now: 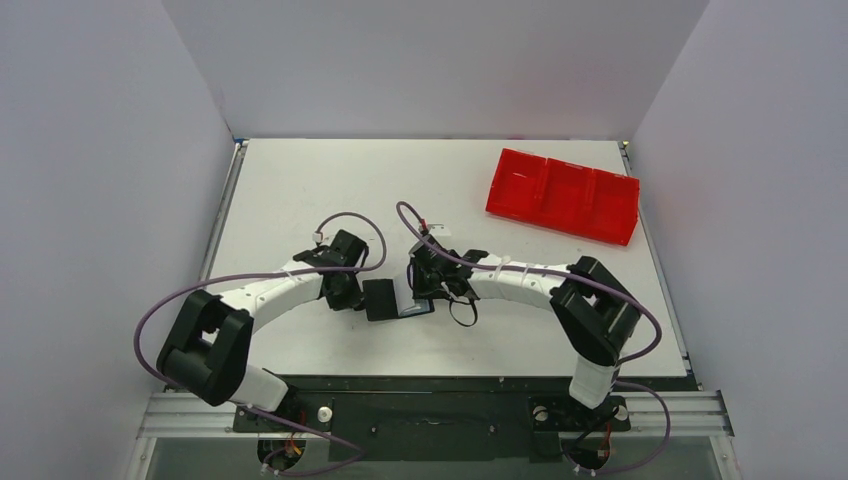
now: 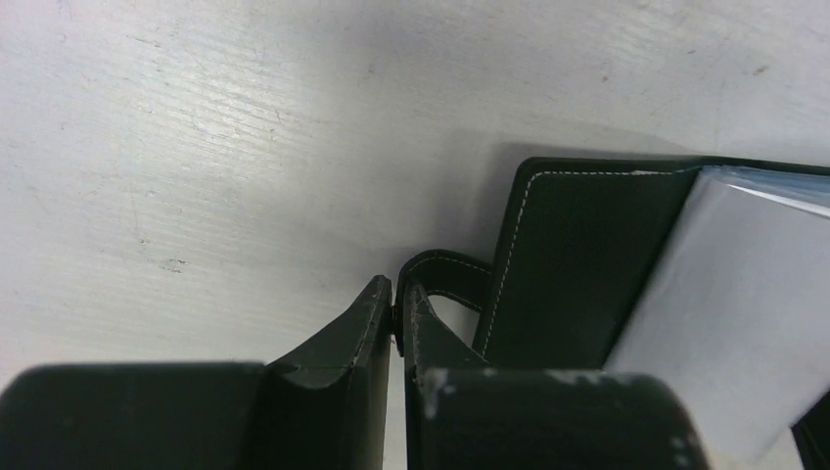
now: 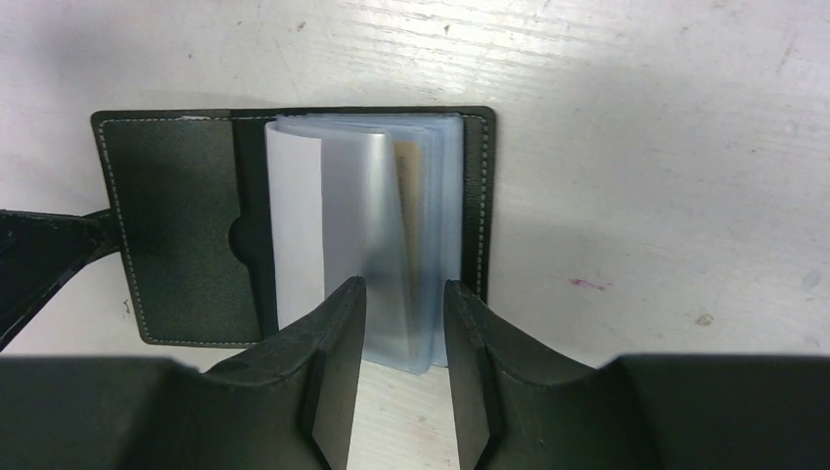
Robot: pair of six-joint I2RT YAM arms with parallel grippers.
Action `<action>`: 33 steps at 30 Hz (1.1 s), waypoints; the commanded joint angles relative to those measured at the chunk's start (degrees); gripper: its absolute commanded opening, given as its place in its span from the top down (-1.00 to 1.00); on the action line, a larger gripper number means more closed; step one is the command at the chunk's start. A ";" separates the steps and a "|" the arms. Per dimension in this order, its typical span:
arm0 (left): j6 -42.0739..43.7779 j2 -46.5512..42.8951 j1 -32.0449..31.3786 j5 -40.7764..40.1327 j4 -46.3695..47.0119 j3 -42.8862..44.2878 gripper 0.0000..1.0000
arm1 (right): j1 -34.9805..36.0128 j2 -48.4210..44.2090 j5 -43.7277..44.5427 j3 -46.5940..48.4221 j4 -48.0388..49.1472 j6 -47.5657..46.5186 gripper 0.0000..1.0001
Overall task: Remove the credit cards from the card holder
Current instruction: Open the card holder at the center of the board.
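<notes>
Left gripper (image 2: 394,304) fingers filled the bottom of the left wrist view, jaws pressed together with the thin black strap (image 2: 445,264) of the card holder (image 2: 577,264) pinched between the tips. Strap looped up from the holder's stitched edge.

Right gripper (image 3: 403,294) sat low over the holder's near edge, jaws part-way apart, one finger on each side of the frosted plastic sleeves (image 3: 372,215). Sleeve bottom edge lay in the gap between the tips; no firm pinch on it could be made out.

Card holder lay open and flat on the white table (image 1: 300,180), near the middle of the near half, between both grippers. Dark leather flap with white stitching on one side, sleeve stack fanned on the other. One tan card (image 3: 416,186) showed through the sleeves, inside the holder; other cards could not be told apart.

Red tray (image 1: 563,195) with three compartments sat at the far right of the table, well apart from the holder.
</notes>
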 commanded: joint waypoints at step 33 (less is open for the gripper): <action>2.94 -15.96 -0.34 3.85 -0.96 3.15 0.58 | 1.97 8.36 -6.88 11.92 0.60 2.35 0.63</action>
